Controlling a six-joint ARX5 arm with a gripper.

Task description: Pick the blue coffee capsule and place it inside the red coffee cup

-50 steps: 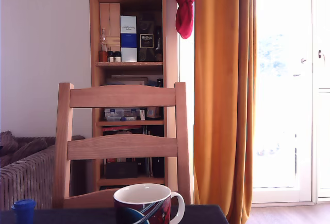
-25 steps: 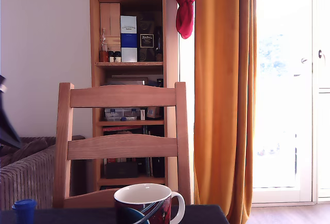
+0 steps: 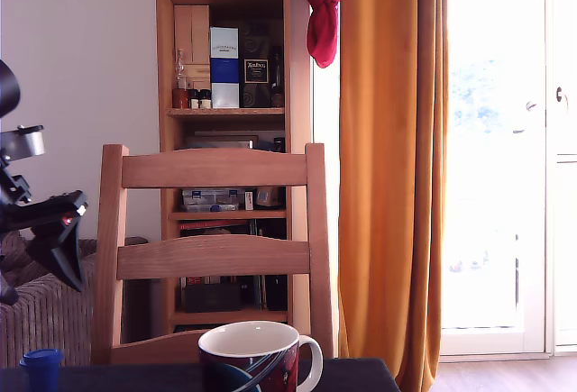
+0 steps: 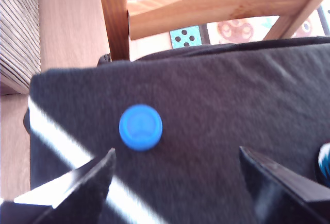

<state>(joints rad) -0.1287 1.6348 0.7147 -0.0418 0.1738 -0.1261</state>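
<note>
Hovering with its jaws wide apart, the pincer (image 4: 172, 183) should go straight down so the blue coffee capsule (image 4: 140, 127), sitting just ahead on the dark cloth (image 4: 216, 105), lands between them, far from the red coffee cup (image 3: 257, 356).

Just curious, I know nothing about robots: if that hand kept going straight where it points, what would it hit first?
Probably the dark cloth beside the blue coffee capsule. The open hand points slightly off it; depth is unclear.
</note>
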